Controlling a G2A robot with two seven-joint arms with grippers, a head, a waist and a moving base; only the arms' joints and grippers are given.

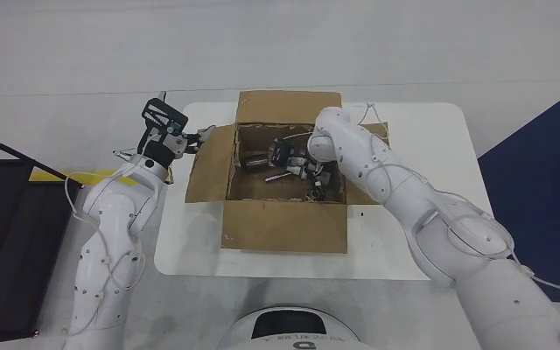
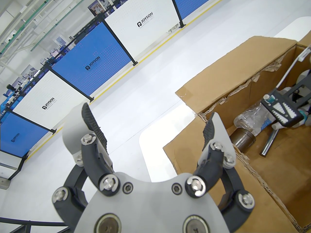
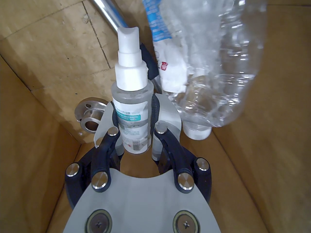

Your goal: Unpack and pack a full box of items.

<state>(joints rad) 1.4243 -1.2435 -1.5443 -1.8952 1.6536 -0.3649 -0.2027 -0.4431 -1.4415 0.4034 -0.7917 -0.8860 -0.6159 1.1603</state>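
An open cardboard box (image 1: pixel 282 226) stands in the middle of the white table (image 1: pixel 420 140). My right gripper (image 3: pixel 133 112) is down inside the box, shut on a small clear spray bottle (image 3: pixel 130 90) with a white pump top. Beside it lie a crumpled clear plastic bottle (image 3: pixel 213 49), a shiny metal rod (image 3: pixel 102 3) and a metal flange (image 3: pixel 89 116). In the top view the right gripper (image 1: pixel 284 156) is at the box's right part. My left gripper (image 2: pixel 148 120) hovers open and empty just outside the box's left flap (image 1: pixel 208 166).
The left wrist view also shows a dark metal cylinder (image 2: pixel 243 141) on the box floor near the crumpled bottle (image 2: pixel 252 120). The box's flaps fold outward on all sides. Bare table lies right of the box (image 1: pixel 420 236). Blue and white partitions (image 2: pixel 97 56) stand far off.
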